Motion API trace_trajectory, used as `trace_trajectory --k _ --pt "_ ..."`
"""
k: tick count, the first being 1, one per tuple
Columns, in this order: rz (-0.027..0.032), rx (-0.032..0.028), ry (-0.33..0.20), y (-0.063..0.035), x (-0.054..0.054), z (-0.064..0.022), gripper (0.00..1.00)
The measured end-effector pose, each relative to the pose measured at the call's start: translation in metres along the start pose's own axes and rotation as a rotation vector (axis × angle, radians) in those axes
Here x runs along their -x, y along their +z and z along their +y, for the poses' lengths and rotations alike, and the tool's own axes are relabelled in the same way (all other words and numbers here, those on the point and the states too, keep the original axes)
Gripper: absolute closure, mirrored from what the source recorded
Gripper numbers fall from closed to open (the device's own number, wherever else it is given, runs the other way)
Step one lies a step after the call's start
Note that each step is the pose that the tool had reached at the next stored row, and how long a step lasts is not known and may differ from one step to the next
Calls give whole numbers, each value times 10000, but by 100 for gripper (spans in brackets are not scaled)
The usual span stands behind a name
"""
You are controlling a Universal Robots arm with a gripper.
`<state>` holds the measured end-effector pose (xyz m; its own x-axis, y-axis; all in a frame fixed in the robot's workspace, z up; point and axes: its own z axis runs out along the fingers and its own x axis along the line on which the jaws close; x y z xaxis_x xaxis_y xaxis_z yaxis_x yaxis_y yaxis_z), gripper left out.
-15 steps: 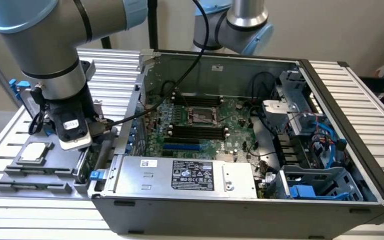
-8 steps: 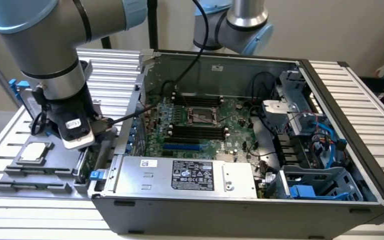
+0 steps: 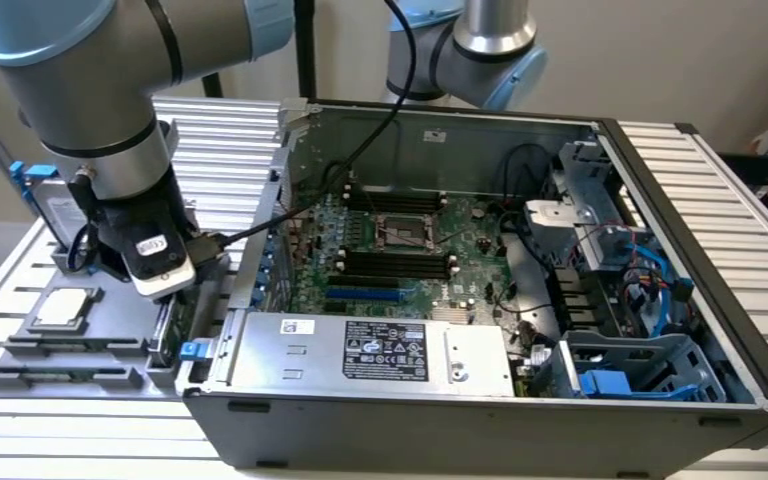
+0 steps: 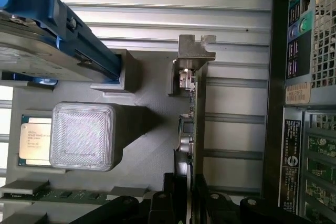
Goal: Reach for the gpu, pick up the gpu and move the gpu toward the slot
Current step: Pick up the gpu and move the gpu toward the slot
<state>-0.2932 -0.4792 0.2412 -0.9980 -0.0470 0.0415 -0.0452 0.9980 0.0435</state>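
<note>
The gpu [image 4: 192, 129] stands on edge in a grey holder tray [image 4: 152, 129], dark and thin, with its silver bracket [image 4: 195, 51] at the far end. In the exterior view the gpu [image 3: 165, 325] shows as a green sliver just below my gripper [image 3: 177, 298], at the left of the open computer case [image 3: 491, 420]. My gripper [image 4: 189, 205] straddles the card's near end. Its black fingers [image 4: 164, 203] press close against both faces. The blue card slots [image 3: 364, 295] lie on the motherboard [image 3: 411, 250] inside the case.
A silver hard drive with blue rails [image 4: 47, 45] stands in the tray beside a square processor chip [image 4: 34, 140] and a grey block [image 4: 84, 136]. Memory sticks [image 3: 57, 378] lie at the tray's front. The case wall [image 4: 275, 103] rises close beside the card. A second arm [image 3: 491, 50] hangs behind the case.
</note>
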Motion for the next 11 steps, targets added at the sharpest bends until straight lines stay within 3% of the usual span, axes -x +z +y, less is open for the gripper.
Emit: trace_trajectory --k 6,11 --pt "-4 3 -1 -15 -2 0 73" --pt "-1 6 -1 -109 -7 5 73"
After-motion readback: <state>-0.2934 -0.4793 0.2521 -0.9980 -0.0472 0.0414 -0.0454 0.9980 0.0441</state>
